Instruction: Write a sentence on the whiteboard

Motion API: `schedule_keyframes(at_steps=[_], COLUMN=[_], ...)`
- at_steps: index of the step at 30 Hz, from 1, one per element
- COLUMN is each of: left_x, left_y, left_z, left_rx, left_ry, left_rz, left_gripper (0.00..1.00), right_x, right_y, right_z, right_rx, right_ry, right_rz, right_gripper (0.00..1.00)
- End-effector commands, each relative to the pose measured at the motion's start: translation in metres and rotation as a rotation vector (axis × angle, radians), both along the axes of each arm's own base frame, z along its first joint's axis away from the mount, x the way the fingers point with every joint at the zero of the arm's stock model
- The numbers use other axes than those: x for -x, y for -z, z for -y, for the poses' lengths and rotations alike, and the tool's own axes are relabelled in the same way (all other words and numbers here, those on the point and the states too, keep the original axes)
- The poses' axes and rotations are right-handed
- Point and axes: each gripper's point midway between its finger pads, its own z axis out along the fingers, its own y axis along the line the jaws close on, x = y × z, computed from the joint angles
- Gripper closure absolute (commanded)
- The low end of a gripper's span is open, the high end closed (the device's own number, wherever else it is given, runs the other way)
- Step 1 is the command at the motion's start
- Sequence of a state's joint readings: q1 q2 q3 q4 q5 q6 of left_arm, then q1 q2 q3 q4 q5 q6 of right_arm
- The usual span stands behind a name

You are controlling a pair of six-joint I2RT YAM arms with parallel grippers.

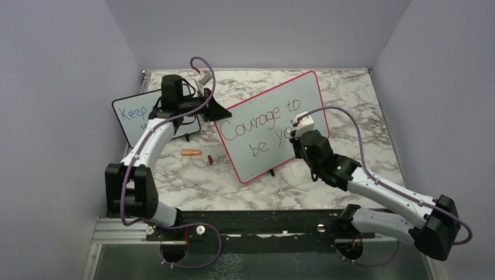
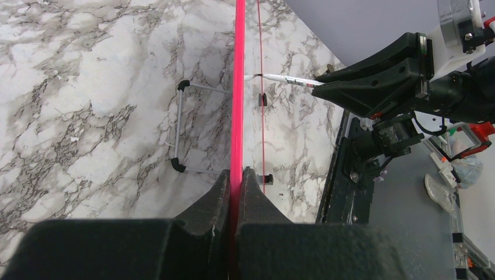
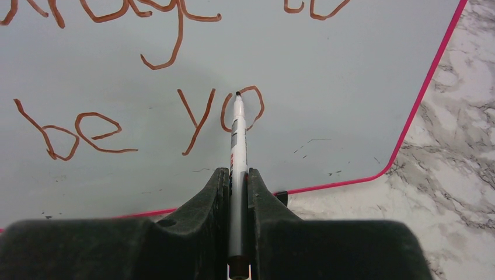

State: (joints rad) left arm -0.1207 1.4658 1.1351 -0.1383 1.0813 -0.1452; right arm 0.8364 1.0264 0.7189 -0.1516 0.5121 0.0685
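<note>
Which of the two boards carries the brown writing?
The larger whiteboard, red-pink framed, at the centre; the smaller black-framed board on the left carries blue writing.

My whiteboard (image 1: 274,125) looks smooth and faintly glossy, and the sentence (image 3: 198,119) sits on it in flat, matt ink. Its thin frame (image 2: 237,87) is bright, slick plastic. The table (image 1: 344,99) is marble-patterned with a dull sheen. The fingers (image 3: 213,195) read as matt black plastic, slightly grainy. The marker (image 3: 236,134) has a glossy white plastic barrel. At 9 o'clock in my left wrist view, the stand (image 2: 178,125) is thin bare metal wire with black rubbery caps.
</note>
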Motion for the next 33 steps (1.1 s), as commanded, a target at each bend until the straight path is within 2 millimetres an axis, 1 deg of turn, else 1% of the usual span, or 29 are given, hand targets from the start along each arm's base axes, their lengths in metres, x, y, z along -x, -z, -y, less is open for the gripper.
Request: schedule_keyframes(at_steps=[1,8,13,17,21,24,33], left_x=[-0.008,-0.008,-0.008,-0.009,-0.011,-0.011,-0.008], left_y=[0.040,0.040,0.038,0.033,0.025,0.021,0.019], left_z=[-0.008,-0.008,-0.011,-0.022,-0.038,-0.044,-0.042], left_rx=[-0.092,-0.091,-0.098,-0.103,-0.092,-0.078,-0.070], left_ry=[-0.059,-0.059,-0.062,-0.080,-0.100,-0.103,-0.072], left_rz=[-0.063,-0.063,-0.058,-0.047,-0.030,-0.036,-0.019], left_gripper=[1.00,1.00,1.00,1.00,1.00,1.00,1.00], right_x=[0.006,0.010,0.010,0.008,0.005,0.002,-0.003], right_y=[-0.003,-0.001,-0.011,-0.019,-0.024,-0.026,-0.027], right_z=[-0.009,-0.008,0.003,0.018,0.028,0.028,0.015], right_rx=[-0.031,-0.031,-0.032,-0.006,0.002,-0.006,-0.007], right_ry=[-0.051,-0.058,-0.022,0.036,0.068,0.064,0.001], right_rz=[-0.027,-0.043,-0.008,0.032,0.055,0.064,0.084], right_gripper=[0.99,0.99,0.99,0.99,0.99,0.99,0.99])
